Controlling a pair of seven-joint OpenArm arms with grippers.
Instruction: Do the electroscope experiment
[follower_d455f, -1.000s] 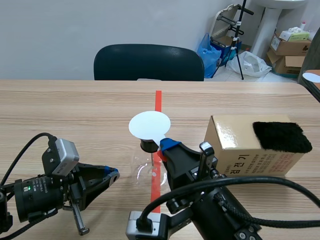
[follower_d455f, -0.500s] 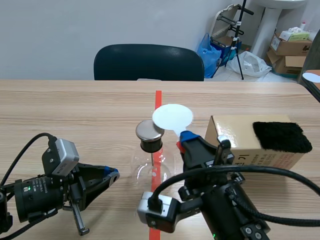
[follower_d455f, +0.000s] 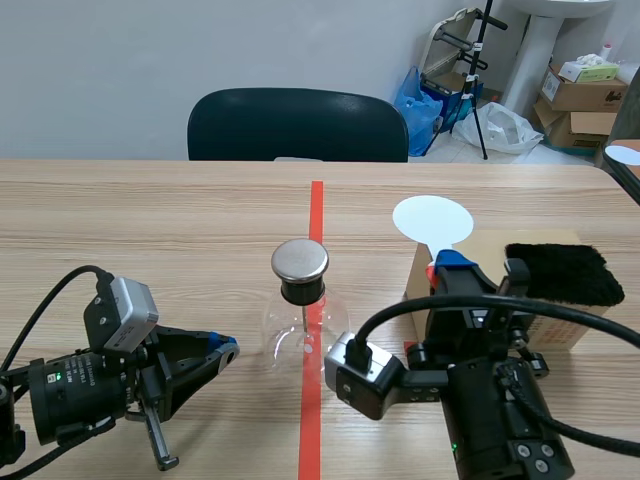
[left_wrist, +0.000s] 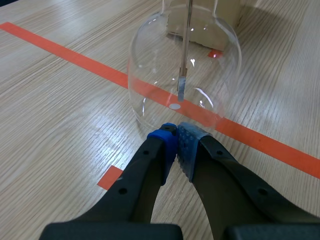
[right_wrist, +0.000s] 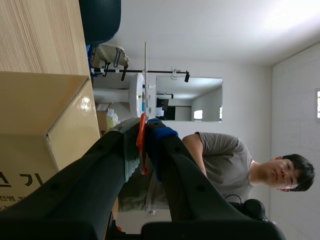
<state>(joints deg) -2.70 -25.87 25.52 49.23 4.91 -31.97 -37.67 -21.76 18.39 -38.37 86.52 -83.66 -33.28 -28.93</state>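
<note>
The electroscope, a round glass flask (follower_d455f: 300, 335) with a black neck and a metal cap (follower_d455f: 300, 260), stands on the red tape line. Through the glass (left_wrist: 185, 75), the left wrist view shows its inner rod (left_wrist: 184, 60). My left gripper (follower_d455f: 222, 350) lies low to the flask's left, shut on nothing, its fingertips (left_wrist: 177, 142) almost touching the glass. Raised by the cardboard box (follower_d455f: 530, 320), my right gripper (follower_d455f: 447, 264) is shut on the orange handle (right_wrist: 141, 145) of a white disc paddle (follower_d455f: 432, 220). The disc (right_wrist: 146, 75) appears edge-on in the right wrist view.
A black fur cloth (follower_d455f: 558, 272) lies on top of the box (right_wrist: 40, 115). A dark chair (follower_d455f: 298, 125) stands behind the table's far edge. A person (right_wrist: 225, 160) shows in the right wrist view's background. Bare wood (follower_d455f: 150, 230) lies to the far left.
My right arm has carried the white disc from above the flask's cap rightward to above the box, uncovering the cap. The left arm has not moved.
</note>
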